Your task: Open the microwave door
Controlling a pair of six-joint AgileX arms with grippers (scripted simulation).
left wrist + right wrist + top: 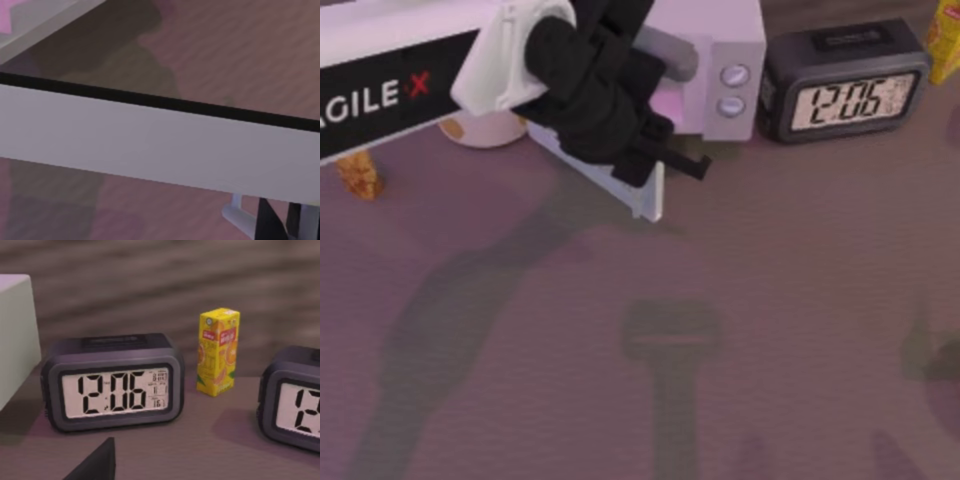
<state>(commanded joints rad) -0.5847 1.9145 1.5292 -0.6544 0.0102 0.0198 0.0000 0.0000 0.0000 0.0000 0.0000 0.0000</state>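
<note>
Microwave [720,60] up at the back of the counter [800,300], door [645,195] already swung partway out toward the front. Left pincer [675,160] right at the door's free edge, but can't tell if clamped on it or just hooked behind. Right arm parked out of the top view, wrist pointed at a clock [112,382] and juice box [217,352]. Biggest risk: slipping off that thin edge, or dragging the whole light box forward instead of swinging the door.

Two clocks [112,382] flanking juice carton [218,351]
</note>
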